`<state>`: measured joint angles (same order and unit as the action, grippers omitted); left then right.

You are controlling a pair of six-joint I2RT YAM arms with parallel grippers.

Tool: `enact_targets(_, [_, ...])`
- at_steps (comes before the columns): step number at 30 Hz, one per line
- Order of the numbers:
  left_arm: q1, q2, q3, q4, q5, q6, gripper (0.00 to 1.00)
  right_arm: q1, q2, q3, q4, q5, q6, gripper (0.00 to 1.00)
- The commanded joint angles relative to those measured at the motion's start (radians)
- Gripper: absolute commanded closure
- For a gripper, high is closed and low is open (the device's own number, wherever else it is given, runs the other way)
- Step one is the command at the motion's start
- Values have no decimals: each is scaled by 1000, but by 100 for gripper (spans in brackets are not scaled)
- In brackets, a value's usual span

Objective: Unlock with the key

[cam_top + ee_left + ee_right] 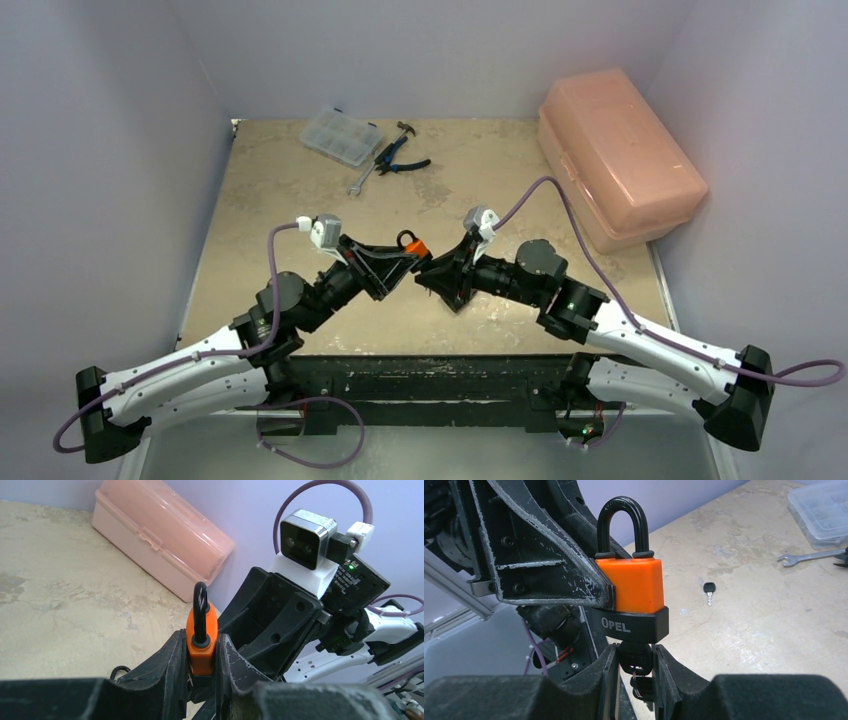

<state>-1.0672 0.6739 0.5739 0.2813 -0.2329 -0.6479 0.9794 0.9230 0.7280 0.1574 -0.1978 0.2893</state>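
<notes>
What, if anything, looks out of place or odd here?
A loose key lies alone on the table, though the right gripper already holds a black key under the padlock. Nothing looks spilled or broken.

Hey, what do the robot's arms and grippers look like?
The left arm and right arm have white lower links and black joints. The left gripper and right gripper are black wedges with scuffed fingers. A purple cable runs to each silver wrist camera; a green light glows beside the right one.
</notes>
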Motion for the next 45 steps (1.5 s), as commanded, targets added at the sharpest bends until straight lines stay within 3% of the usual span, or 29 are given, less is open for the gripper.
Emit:
enact_targets(1, [-5,-13,14,74,134,23,100,-1,-35,0,110,-52,24,100])
enact_targets(14, [-5,-19,24,56,281,59,100,-10,-58,-22,204,-172,64,100])
enact_targets(27, [-5,-40,33,35,325,82,100,-22,-52,-33,263,-243,94,100])
enact_targets(40, [-5,-59,94,-61,377,162,100,-42,-51,-36,320,-460,118,100])
enact_targets(42, [-5,-61,100,-86,353,169,100,-46,-52,-30,303,-455,118,90])
enact_targets(45, [-5,-73,102,-106,298,169,100,-50,-49,-14,253,-448,98,58])
